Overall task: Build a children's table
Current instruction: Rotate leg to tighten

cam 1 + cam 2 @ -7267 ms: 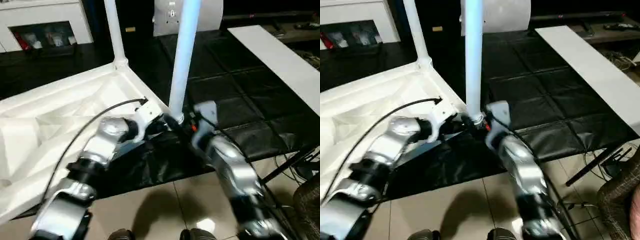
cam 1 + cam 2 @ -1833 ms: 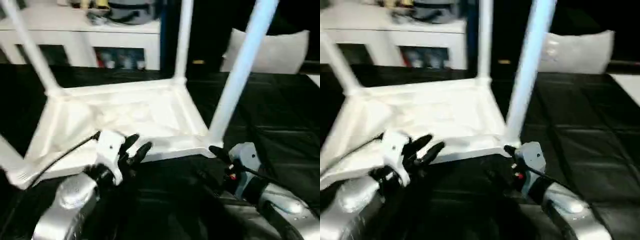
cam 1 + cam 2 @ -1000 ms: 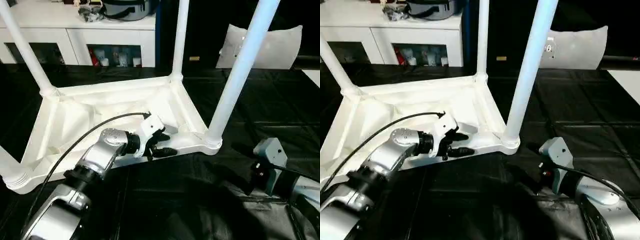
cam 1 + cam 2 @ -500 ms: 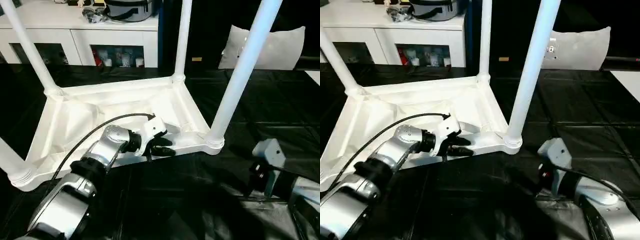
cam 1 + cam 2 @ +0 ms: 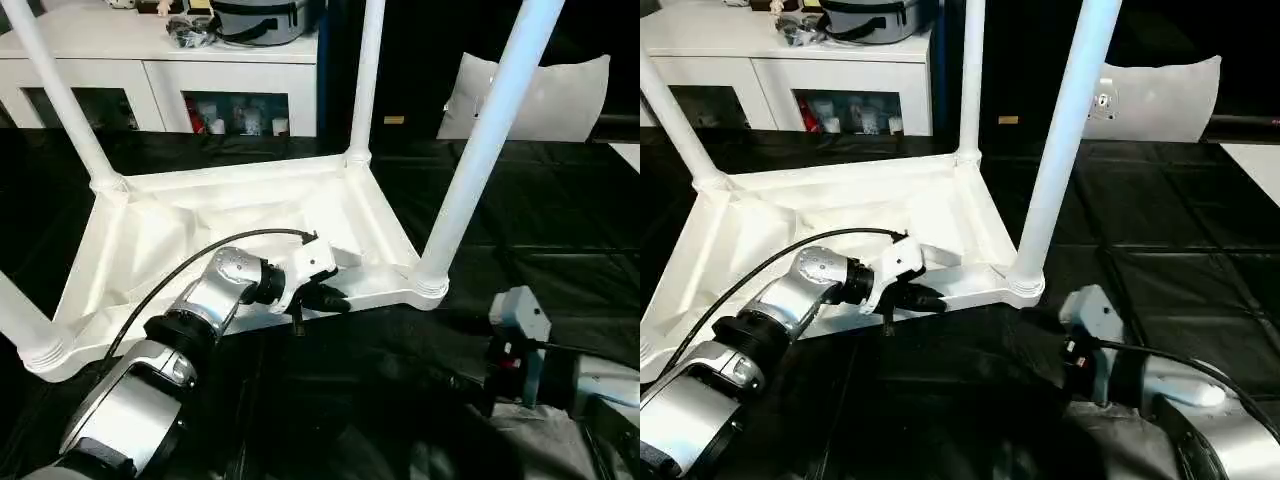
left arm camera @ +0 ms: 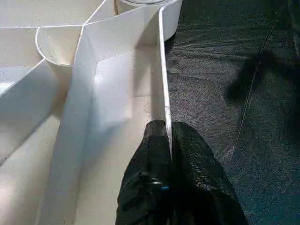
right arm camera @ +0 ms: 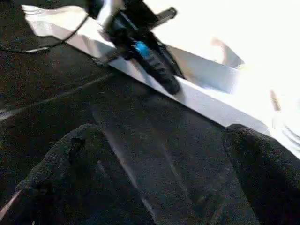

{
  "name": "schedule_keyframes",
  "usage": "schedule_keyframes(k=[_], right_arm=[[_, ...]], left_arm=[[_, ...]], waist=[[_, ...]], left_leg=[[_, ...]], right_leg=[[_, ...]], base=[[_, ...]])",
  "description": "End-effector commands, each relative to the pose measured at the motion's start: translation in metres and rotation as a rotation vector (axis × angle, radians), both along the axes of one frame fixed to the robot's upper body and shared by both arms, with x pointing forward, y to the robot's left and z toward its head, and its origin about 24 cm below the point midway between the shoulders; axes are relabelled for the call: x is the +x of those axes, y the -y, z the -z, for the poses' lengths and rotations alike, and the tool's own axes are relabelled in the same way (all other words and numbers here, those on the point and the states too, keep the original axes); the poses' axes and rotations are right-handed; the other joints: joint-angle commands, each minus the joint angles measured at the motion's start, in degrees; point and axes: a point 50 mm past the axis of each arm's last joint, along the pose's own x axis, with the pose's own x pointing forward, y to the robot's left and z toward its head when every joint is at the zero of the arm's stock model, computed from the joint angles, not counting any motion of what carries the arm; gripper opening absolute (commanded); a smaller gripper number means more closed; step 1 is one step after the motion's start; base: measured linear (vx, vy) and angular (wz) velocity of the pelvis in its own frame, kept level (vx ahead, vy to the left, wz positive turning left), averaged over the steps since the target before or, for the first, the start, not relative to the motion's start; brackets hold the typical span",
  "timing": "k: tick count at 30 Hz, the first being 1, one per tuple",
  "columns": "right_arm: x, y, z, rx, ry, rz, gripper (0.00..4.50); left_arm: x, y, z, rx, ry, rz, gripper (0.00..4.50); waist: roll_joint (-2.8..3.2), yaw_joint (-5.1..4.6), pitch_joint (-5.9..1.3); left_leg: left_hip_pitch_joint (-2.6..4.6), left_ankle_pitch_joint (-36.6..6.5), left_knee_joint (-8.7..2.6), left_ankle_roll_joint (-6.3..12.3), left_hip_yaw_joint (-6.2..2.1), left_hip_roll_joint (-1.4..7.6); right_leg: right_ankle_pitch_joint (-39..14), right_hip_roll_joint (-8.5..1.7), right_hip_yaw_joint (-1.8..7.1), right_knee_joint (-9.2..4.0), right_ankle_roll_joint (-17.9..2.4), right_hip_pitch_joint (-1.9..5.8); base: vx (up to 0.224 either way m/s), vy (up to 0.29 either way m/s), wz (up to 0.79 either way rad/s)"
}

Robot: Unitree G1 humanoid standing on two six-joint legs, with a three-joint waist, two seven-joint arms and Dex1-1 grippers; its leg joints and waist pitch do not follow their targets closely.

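Gripping the upturned table's near rim, all four legs standing.

Head views: the children's table (image 5: pixel 230 215) lies upside down on the black mat (image 5: pixel 560 230), left of centre; the left gripper (image 5: pixel 322 297) is pinched on its near rim, so turning it upright looks next. Left wrist view: black fingers (image 6: pixel 154 154) straddle the thin wall. Right wrist view: the right gripper (image 7: pixel 154 154) gapes wide, empty, and needs a hold too.

One upturned white plastic table top (image 5: pixel 150 250) is lying on black sheeting, four long white tube legs (image 5: pixel 478 150) are standing up from it, and two silver robot arms (image 5: pixel 200 310) are reaching in.
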Motion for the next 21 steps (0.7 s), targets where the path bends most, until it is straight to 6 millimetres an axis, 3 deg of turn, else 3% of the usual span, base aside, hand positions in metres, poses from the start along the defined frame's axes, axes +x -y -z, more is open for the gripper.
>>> schedule_keyframes(k=[1,6,8,10,11,12,13,14,15,16,17,21], right_arm=[[0.000,-0.001,-0.003,-0.002,-0.002,-0.021,4.50],[0.004,-0.011,-0.008,0.037,0.029,-0.045,4.50],[0.005,-0.015,-0.009,0.053,0.036,-0.055,4.50],[0.006,-0.017,-0.008,0.060,0.036,-0.066,4.50],[0.006,-0.017,-0.008,0.060,0.036,-0.066,4.50],[0.006,-0.019,-0.007,0.062,0.034,-0.071,4.50],[0.007,-0.020,-0.005,0.063,0.032,-0.077,4.50],[0.007,-0.020,-0.005,0.063,0.032,-0.077,4.50],[0.007,-0.021,-0.005,0.063,0.032,-0.079,4.50],[0.007,-0.021,-0.005,0.065,0.030,-0.082,4.50],[0.007,-0.022,-0.004,0.067,0.028,-0.086,4.50],[0.007,-0.025,-0.003,0.073,0.018,-0.100,4.50]], left_arm=[[-0.001,-0.009,0.007,0.099,0.001,0.008,0.04],[-0.005,-0.031,-0.001,0.052,-0.008,-0.008,0.04],[-0.010,-0.045,-0.005,0.028,-0.001,-0.018,0.04],[-0.019,-0.061,-0.007,0.034,0.007,-0.010,0.04],[-0.019,-0.061,-0.007,0.034,0.007,-0.010,0.04],[-0.028,-0.072,-0.009,0.031,0.004,-0.011,0.04],[-0.039,-0.086,-0.012,0.040,0.006,-0.017,0.04],[-0.039,-0.086,-0.012,0.040,0.006,-0.017,0.04],[-0.043,-0.090,-0.013,0.047,0.009,-0.021,0.04],[-0.049,-0.096,-0.014,0.062,0.009,-0.026,0.04],[-0.054,-0.099,-0.015,0.073,0.005,-0.031,0.04],[-0.068,-0.099,-0.016,0.088,0.011,-0.075,0.04]], waist=[[-0.83,0.21,-1.86],[-1.56,0.15,-1.89],[-1.17,-0.33,-1.87],[-1.25,-0.51,-2.05],[-1.49,-0.50,-2.18],[-1.02,-0.52,-2.55],[-1.42,-0.67,-2.56],[-1.18,-0.92,-2.75],[-0.97,-0.90,-2.75],[-1.35,-0.87,-2.59],[-1.20,-0.58,-2.68],[-1.28,-0.64,-2.10]], left_leg=[[0.35,-15.6,-4.63,2.39,-1.57,3.45],[-0.01,-15.1,-5.00,1.87,-1.84,3.55],[-0.47,-14.7,-5.29,1.62,-2.08,3.62],[-0.15,-13.9,-5.10,1.72,-1.88,3.72],[-0.14,-13.0,-5.06,1.75,-1.84,3.87],[0.05,-9.9,-4.83,2.41,-1.57,3.90],[-0.29,-8.8,-4.81,2.87,-1.56,3.94],[-0.83,-5.6,-4.66,3.89,-1.54,3.78],[-0.24,-5.2,-4.31,4.91,-1.15,3.64],[-0.35,-5.2,-4.30,5.37,-1.09,3.57],[-0.35,-5.1,-4.36,5.40,-1.19,3.74],[-0.06,-7.4,-4.63,4.80,-1.05,3.82]], right_leg=[[-21.5,-5.52,2.82,-6.14,-10.1,1.44],[-22.9,-5.80,2.76,-5.93,-9.1,1.58],[-22.9,-5.95,2.60,-5.65,-9.0,1.66],[-20.5,-5.77,2.71,-5.49,-9.5,1.40],[-18.2,-5.82,2.79,-5.22,-10.2,1.43],[-9.9,-5.43,2.75,-4.33,-12.0,1.35],[-7.0,-5.41,2.72,-3.95,-12.7,1.53],[-1.2,-5.26,2.57,-3.19,-13.5,1.79],[1.2,-5.05,2.57,-3.26,-14.4,1.32],[1.6,-5.03,2.55,-3.28,-14.7,1.39],[1.9,-5.34,2.52,-2.97,-15.1,1.70],[-2.2,-5.13,2.53,-3.42,-14.9,1.38]], base=[[0.000,0.000,0.00],[0.000,0.000,0.00],[0.000,0.000,0.00],[0.000,0.000,0.00],[0.000,0.000,0.00],[0.000,0.000,0.00],[0.000,0.000,0.00],[0.000,0.000,0.00],[0.000,0.000,0.00],[0.000,0.000,0.00],[0.000,0.000,0.00],[0.000,0.000,0.00]])
